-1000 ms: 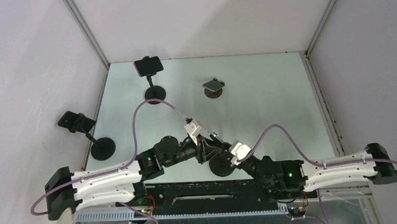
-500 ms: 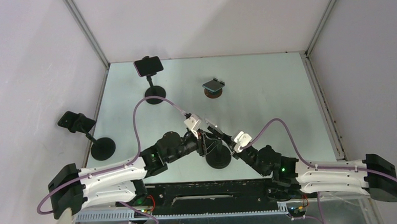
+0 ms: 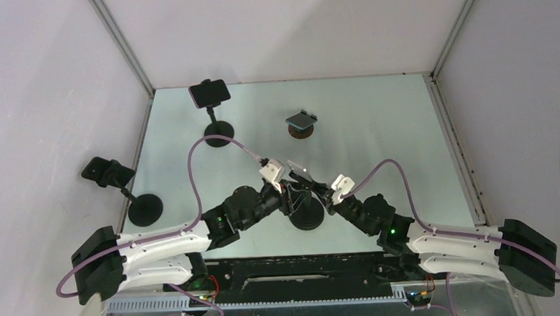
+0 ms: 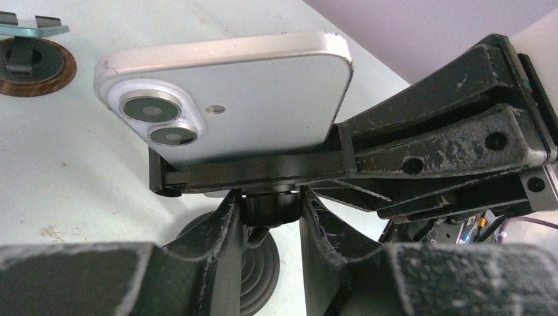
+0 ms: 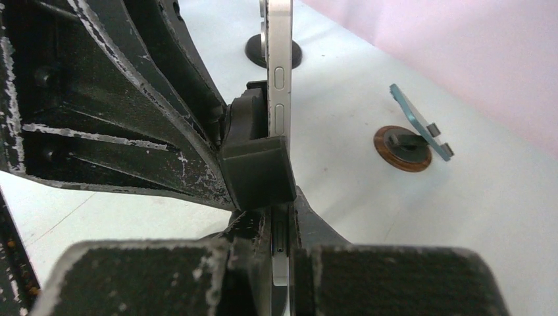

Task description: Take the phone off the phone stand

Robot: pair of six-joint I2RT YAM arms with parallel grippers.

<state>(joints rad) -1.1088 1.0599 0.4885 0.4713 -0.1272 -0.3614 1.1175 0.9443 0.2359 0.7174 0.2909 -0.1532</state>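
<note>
A silver-white phone with two rear lenses sits in the black clamp of the phone stand, above its round base. My left gripper is shut on the stand's neck just under the clamp. In the top view this gripper comes in from the left. My right gripper is shut on the phone's thin near edge, one finger on each face. From above, the right gripper meets the phone from the right. The clamp's jaw still wraps the phone's side.
A small wooden-based stand with a teal slab stands mid-table behind. A tall stand carrying a dark phone is at the back left. Another black stand with its round base is by the left wall.
Both arms have stretched farther from their bases, and the stand with the phone has shifted a little away from the near edge. Both grips are unchanged.
</note>
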